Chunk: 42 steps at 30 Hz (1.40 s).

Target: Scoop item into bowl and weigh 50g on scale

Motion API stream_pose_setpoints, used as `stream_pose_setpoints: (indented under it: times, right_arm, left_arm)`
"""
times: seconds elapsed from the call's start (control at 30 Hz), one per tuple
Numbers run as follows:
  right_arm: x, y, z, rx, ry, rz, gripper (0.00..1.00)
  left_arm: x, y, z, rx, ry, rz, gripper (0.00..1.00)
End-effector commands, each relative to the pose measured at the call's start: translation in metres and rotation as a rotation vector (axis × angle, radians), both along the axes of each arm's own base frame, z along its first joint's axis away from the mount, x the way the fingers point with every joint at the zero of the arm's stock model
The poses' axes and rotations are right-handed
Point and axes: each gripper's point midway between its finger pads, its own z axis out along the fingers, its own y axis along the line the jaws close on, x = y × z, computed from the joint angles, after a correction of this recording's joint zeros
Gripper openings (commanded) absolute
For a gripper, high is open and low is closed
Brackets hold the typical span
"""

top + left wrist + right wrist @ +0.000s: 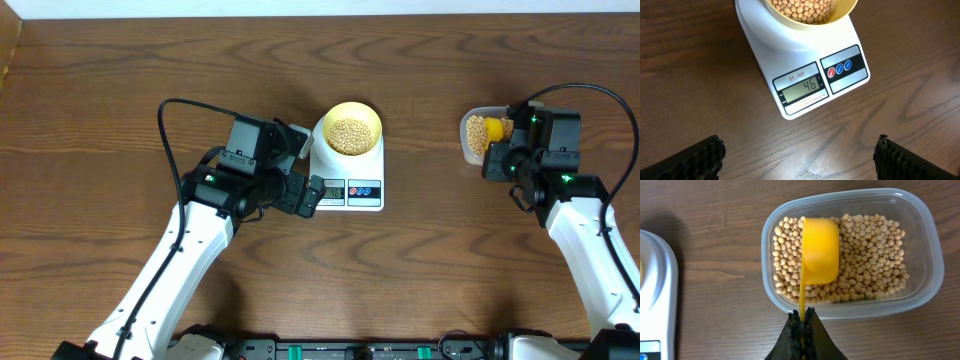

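Beige round beans (875,255) in clear plastic tub (938,265) lie directly under yellow plastic scoop (819,250), handle pinched tight by right claw (803,314)

The table (100,100) shows dark wood grain with a low satin sheen, and the scale (800,65) on it is smooth white plastic, glossy enough to catch the light. The bowl (374,122) looks like matt pale-yellow plastic, the tub (932,265) is clear, slightly cloudy plastic, the scoop (820,245) is smooth bright-yellow plastic, and the beans (870,255) look dry, matt and smooth-skinned.
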Motion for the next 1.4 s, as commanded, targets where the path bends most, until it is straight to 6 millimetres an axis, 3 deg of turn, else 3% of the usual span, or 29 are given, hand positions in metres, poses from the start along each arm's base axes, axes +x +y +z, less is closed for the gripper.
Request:
stream_pose_setpoints:
  times: [0.0,0.17,0.37,0.6,0.8,0.97,1.17,1.37]
  right_arm:
    - [0.003,0.006,0.002,0.064,-0.005,-0.013,0.01]
    - [0.004,0.005,0.006,0.058,-0.02,-0.018,0.01]
    - [0.01,-0.006,0.023,0.022,-0.088,-0.053,0.01]
    - [0.003,0.001,0.03,0.095,-0.089,-0.028,0.01]
    - [-0.005,-0.018,0.023,0.151,-0.042,-0.137,0.01]
    - [-0.006,-0.021,0.028,0.251,-0.054,-0.12,0.01]
    - [-0.005,-0.047,0.033,0.337,-0.076,-0.254,0.01]
    - [-0.006,-0.047,0.044,0.462,-0.101,-0.223,0.01]
  left_arm:
    - [0.001,-0.001,0.0,0.002,-0.005,-0.016,0.97]
    - [0.001,-0.001,0.0,0.003,-0.005,-0.016,0.97]
    - [0.001,-0.001,0.0,0.002,-0.005,-0.016,0.97]
    - [0.001,-0.001,0.0,0.002,-0.005,-0.016,0.97]
    - [0.001,-0.001,0.0,0.003,-0.004,-0.016,0.97]
    - [0.001,-0.001,0.0,0.003,-0.005,-0.016,0.97]
    - [0.001,-0.001,0.0,0.003,-0.005,-0.016,0.98]
    - [0.001,-0.001,0.0,0.002,-0.004,-0.016,0.97]
